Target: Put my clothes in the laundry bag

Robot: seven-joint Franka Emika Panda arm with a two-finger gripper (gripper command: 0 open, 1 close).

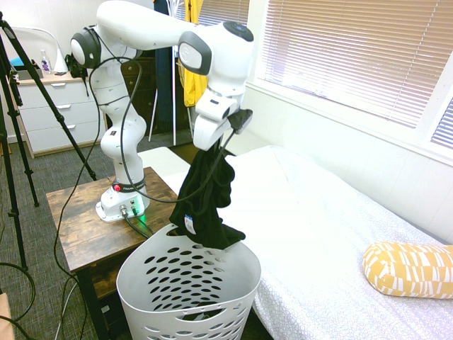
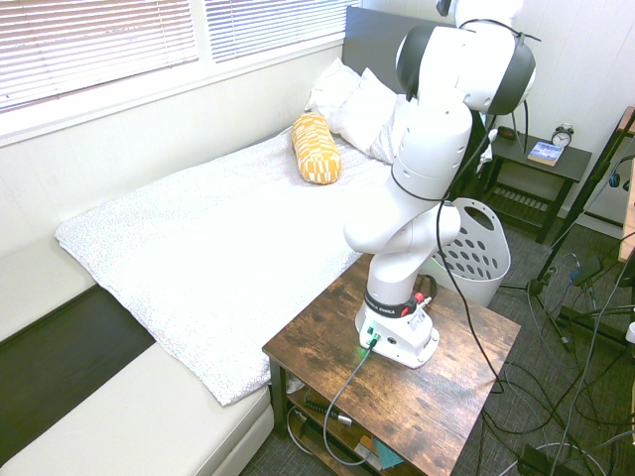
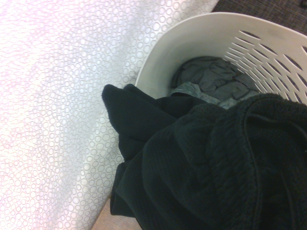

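The black garment (image 1: 205,198) hangs from my gripper (image 1: 212,146), which is shut on its top. Its lower hem, with a small white mark, drapes over the bed-side rim of the white holed laundry basket (image 1: 187,287). The wrist view shows the garment (image 3: 216,167) bunched up close, partly over the basket's rim (image 3: 192,33) and partly over the bedspread. Some dark grey cloth (image 3: 211,79) lies at the bottom of the basket. In the second exterior view the basket (image 2: 476,248) peeks out behind the arm, while the gripper and garment are hidden.
The bed (image 1: 318,212) with its white dotted cover runs along the basket's side, with a yellow patterned pillow (image 1: 410,269) on it. The wooden table (image 1: 78,227) stands against the basket's other side. A yellow garment (image 1: 192,78) hangs at the back.
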